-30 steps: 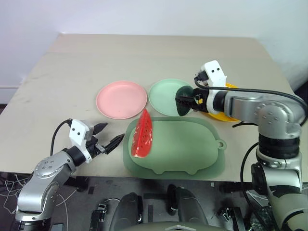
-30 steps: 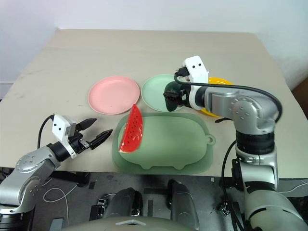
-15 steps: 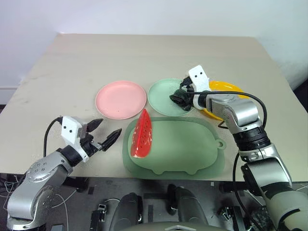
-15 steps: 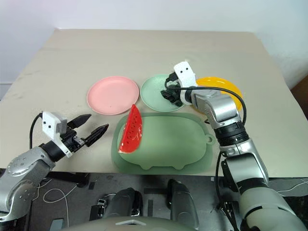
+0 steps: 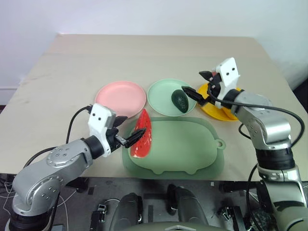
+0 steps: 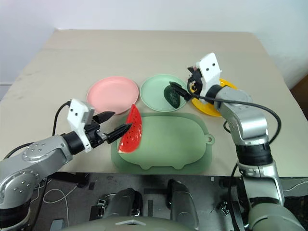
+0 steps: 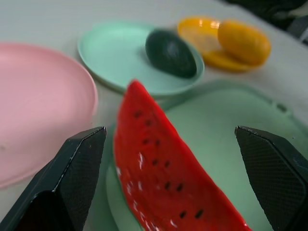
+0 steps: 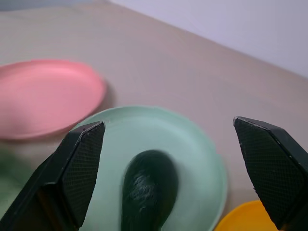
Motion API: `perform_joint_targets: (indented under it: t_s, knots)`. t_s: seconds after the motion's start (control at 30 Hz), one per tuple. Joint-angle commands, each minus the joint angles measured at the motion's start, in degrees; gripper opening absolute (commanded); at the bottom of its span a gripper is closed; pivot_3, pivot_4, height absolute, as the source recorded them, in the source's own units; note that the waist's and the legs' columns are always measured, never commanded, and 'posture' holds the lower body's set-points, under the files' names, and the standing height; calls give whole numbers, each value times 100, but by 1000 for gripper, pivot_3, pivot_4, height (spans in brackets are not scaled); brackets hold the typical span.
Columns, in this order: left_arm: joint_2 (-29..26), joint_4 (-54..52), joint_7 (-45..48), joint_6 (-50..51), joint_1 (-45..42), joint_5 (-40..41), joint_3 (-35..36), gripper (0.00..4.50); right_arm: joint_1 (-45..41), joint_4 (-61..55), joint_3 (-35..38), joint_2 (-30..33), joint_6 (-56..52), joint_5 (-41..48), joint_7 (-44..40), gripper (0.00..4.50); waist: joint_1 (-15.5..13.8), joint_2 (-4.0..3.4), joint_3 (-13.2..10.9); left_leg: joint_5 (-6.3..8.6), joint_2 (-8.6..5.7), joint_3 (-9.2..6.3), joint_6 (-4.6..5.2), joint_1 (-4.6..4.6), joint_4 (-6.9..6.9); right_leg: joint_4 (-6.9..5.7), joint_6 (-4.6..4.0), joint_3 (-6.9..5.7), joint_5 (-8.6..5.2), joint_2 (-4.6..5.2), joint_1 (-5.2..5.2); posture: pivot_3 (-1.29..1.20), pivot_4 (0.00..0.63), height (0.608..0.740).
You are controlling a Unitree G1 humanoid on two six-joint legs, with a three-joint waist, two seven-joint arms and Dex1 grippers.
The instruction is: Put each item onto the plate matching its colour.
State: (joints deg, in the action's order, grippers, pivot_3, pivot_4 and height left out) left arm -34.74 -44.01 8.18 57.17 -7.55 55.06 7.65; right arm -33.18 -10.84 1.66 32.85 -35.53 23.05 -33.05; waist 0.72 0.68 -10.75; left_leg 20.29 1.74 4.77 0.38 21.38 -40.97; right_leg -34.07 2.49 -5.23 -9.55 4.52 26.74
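Note:
The dark green avocado point(image 5: 179, 100) lies on the pale mint green plate point(image 5: 161, 95). Just right of it and slightly above, my right gripper point(image 5: 194, 82) stands open and empty. A red watermelon wedge point(image 5: 142, 134) leans on the left edge of the large green tray point(image 5: 192, 149). My left gripper point(image 5: 129, 129) is open at the wedge's left side, one finger to each side of it in the left wrist view, not closed on it. The pink plate point(image 5: 121, 98) is bare. In the left wrist view the yellow-orange fruit point(image 7: 243, 41) rests on the yellow plate point(image 7: 202, 33).
The three plates sit in a row across the middle of the beige table point(image 5: 144, 53), with the tray in front of them near the table's front edge. My right arm covers part of the yellow plate point(image 5: 216, 107).
The right gripper opened, left the avocado on the mint green plate and drew back to the right. The left gripper moved right and up, to the watermelon wedge.

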Motion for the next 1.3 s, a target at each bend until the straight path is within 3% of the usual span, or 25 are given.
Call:
perform_joint_targets:
  t_s: [0.03, 0.47, 0.63, 0.83, 1.07, 1.3]
  knots:
    - [-3, -26, -128, 249, -130, 12, -254, 4500, 209, -700, 316, 132, 20, 360, -295, 4488, -3, 0, 0, 0, 0, 0, 0, 0, 0, -1, 0, 0, 0, -1, 0, 0, 150, 740]
    - [483, 827, -660, 1267, -882, -228, -725, 4500, 1450, -1693, 70, 715, -64, 744, -1295, 4488, -37, 10, -4, -1, -12, -5, -2, -3, -2, 2, -1, -1, -1, 1, -6, 0, 150, 740]
    - [569, 792, -543, 1238, -979, -301, -693, 3205, 1627, -1687, -32, 686, 36, 623, -1276, 4500, -33, 9, -4, -3, -12, -5, -5, -6, -1, 1, -1, 0, -2, 0, -8, 0, 150, 740]
    - [594, 847, -496, 1334, -1090, -374, -572, 2297, 1672, -1638, -126, 651, 145, 530, -1273, 4500, -129, 10, -4, -3, -15, -5, -5, -6, -6, 1, -2, 0, -2, 3, -11, 0, 150, 740]
    - [1023, 1177, -694, 835, -1989, -633, -41, 2283, 1697, -1634, -218, 579, 145, 514, -1252, 4500, -158, 16, -7, -4, -17, -10, -6, -5, -11, 1, -2, -2, -1, 3, -15, 0, 150, 740]
    - [950, 3161, -838, 453, -3200, -1906, -348, 2283, 1652, -1625, -414, 475, 168, 469, -1204, 4500, -145, 16, -6, -5, -24, -10, -8, -10, -10, 0, -1, -4, 0, 0, -20, 0, 150, 740]
